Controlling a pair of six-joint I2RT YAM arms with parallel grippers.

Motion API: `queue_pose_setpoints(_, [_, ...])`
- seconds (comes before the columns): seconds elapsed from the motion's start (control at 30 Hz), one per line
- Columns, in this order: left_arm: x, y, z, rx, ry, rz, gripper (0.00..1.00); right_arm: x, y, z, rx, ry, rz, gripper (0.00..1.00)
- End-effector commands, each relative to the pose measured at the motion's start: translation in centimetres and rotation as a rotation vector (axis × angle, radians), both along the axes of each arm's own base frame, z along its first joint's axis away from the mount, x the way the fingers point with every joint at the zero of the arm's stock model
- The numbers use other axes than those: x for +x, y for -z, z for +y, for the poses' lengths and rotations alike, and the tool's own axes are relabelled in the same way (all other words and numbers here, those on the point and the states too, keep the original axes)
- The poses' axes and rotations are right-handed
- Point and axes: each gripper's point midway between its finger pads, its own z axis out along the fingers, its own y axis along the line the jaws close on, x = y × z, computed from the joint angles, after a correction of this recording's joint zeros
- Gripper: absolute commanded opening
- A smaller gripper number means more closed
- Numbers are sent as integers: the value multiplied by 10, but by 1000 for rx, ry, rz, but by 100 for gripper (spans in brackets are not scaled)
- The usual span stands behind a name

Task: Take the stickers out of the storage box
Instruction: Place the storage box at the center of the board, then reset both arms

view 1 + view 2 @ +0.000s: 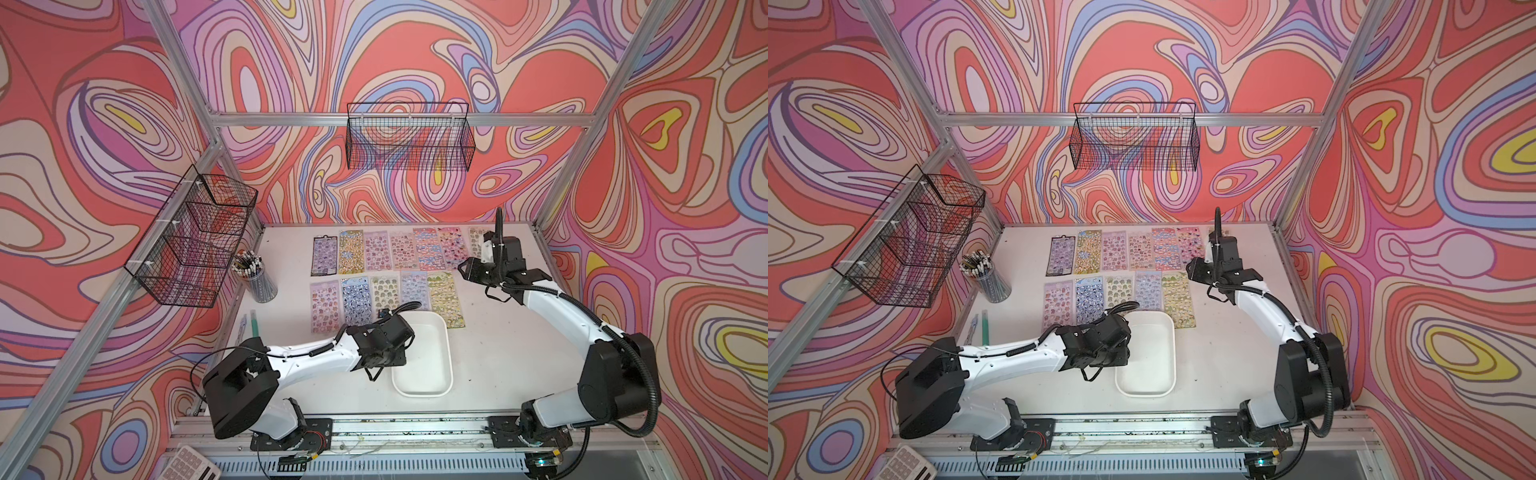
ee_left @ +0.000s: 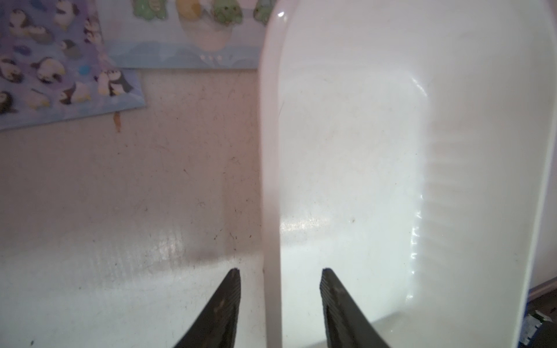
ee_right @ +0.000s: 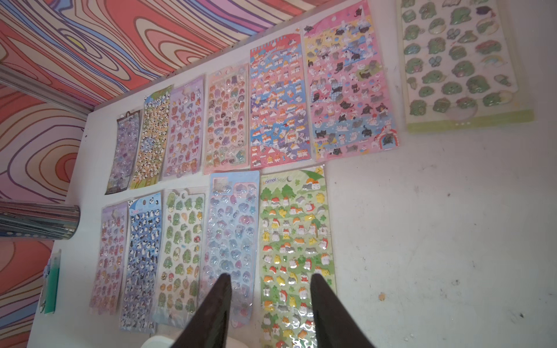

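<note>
Across the far desk [image 1: 498, 332], stickers [image 1: 376, 253] in two rows; bare surface right of near row. Left hand [image 2: 280, 271] parted astride left rim of storage box [image 2: 269, 150]; right hand [image 3: 271, 275] parted, holding nothing.

The stickers [image 1: 376, 255] lie in two rows on the counter [image 1: 498, 353], just behind the storage box [image 1: 428, 365]; the pencil cup [image 1: 259, 282] stands left.

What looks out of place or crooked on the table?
Nothing much. The stickers lie flat in two neat rows; only the green frog sheet ending the back row sits slightly apart. The storage box is empty.
</note>
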Motion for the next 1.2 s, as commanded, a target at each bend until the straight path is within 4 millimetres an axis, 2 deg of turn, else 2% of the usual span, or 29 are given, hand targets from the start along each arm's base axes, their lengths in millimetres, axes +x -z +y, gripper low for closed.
queue_pose_setpoints(0.0, [11, -30, 0, -21, -4, -94, 61, 1, -28, -3, -3, -6, -89, 48])
queue_pose_setpoints(0.1, [19, -54, 13, 9, -16, -171, 69, -1, -38, -8, -8, 17, -121, 51])
queue_pose_setpoints(0.3, [35, -127, 55, 109, -51, -364, 77, -4, -60, -28, -57, 94, -207, 52])
queue_pose_setpoints(0.37, [40, -148, 77, 120, -83, -408, 79, -7, -64, -39, -88, 142, -236, 53])
queue_pose_setpoints(0.43, [44, -158, 104, 136, -135, -419, 80, -9, -62, -52, -130, 198, -245, 54])
queue_pose_setpoints(0.5, [48, -163, 133, 166, -194, -441, 91, -9, -52, -68, -187, 273, -232, 55])
queue_pose_setpoints(0.53, [51, -164, 149, 183, -225, -450, 99, -9, -46, -78, -219, 316, -219, 56])
queue_pose_setpoints(0.7, [66, -156, 221, 270, -399, -452, 100, -12, -13, -110, -338, 461, -225, 63])
queue_pose_setpoints(0.77, [76, -151, 248, 299, -466, -443, 100, -14, -3, -120, -391, 499, -261, 98])
queue_pose_setpoints(0.87, [94, -141, 279, 339, -544, -414, 100, -21, 2, -136, -471, 558, -326, 98])
queue_pose_setpoints(0.93, [108, -131, 289, 366, -539, -400, 100, -24, -1, -144, -503, 594, -387, 98])
queue_pose_setpoints(1.07, [141, -102, 292, 459, -447, -412, 100, -28, 3, -153, -556, 640, -488, 98])
queue_pose_setpoints(1.17, [158, -81, 299, 520, -424, -413, 100, -23, 15, -153, -583, 633, -514, 98])
